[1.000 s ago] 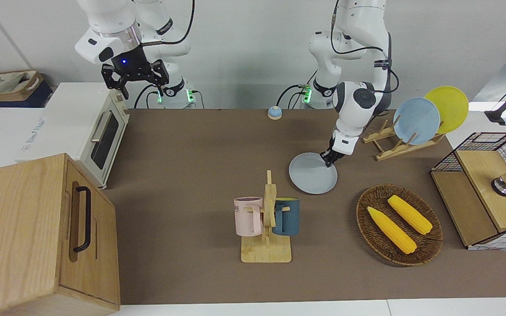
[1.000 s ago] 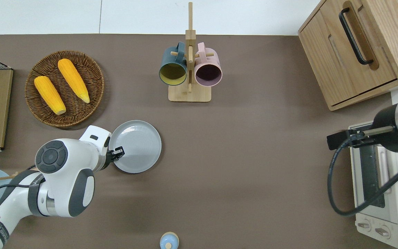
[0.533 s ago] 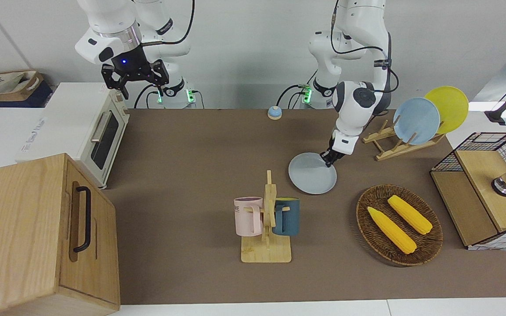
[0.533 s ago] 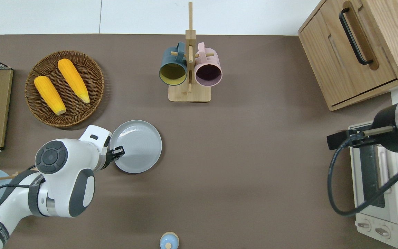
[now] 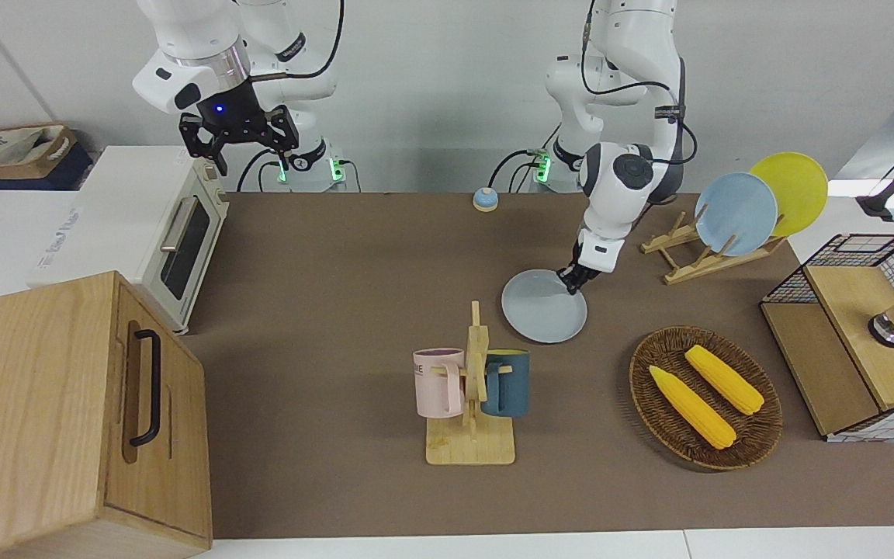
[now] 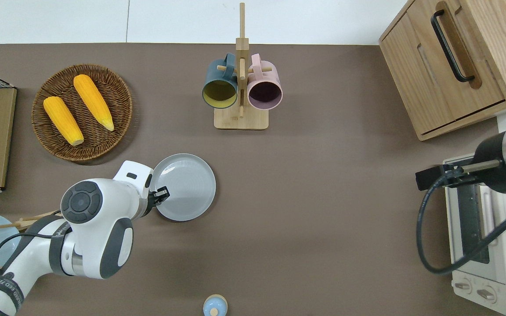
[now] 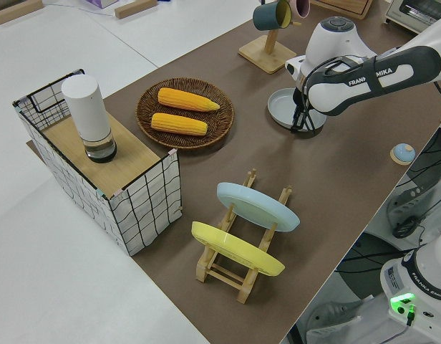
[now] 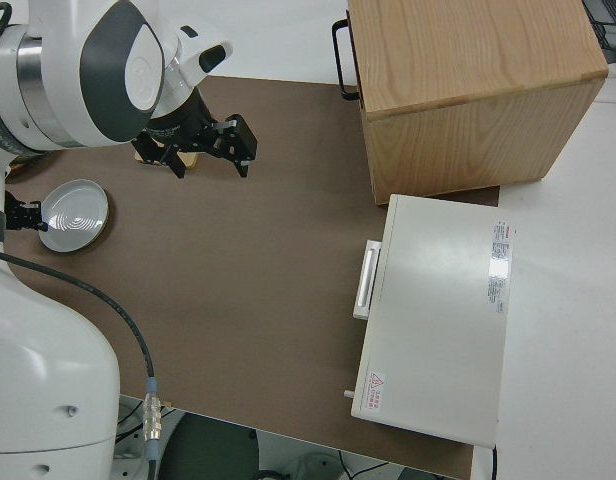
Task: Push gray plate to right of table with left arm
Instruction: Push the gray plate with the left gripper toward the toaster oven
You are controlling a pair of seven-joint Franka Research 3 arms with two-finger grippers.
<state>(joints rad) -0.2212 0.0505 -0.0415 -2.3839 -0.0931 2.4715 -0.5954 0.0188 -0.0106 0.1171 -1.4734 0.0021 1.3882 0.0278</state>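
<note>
1. Matte brown tabletop point(image 6: 323, 197): the round, shallow, pale bluish-gray plate point(image 6: 187, 188) lies flat on it, at four o'clock from the round woven wicker basket point(image 6: 123, 107) in the overhead view.
2. The white jointed left arm's small black gripper point(image 6: 161, 196) is planted on the plate's eight o'clock rim, probably so that sideways motion drags the plate toward the right arm's end.
3. Its fingers are almost closed.
4. The plate is empty and plain, with a low raised rim.
5. The right arm is parked.

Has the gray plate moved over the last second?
Yes. The gray plate has slid toward the right arm's end of the table, closing in on the mug rack, pushed by the left gripper.
</note>
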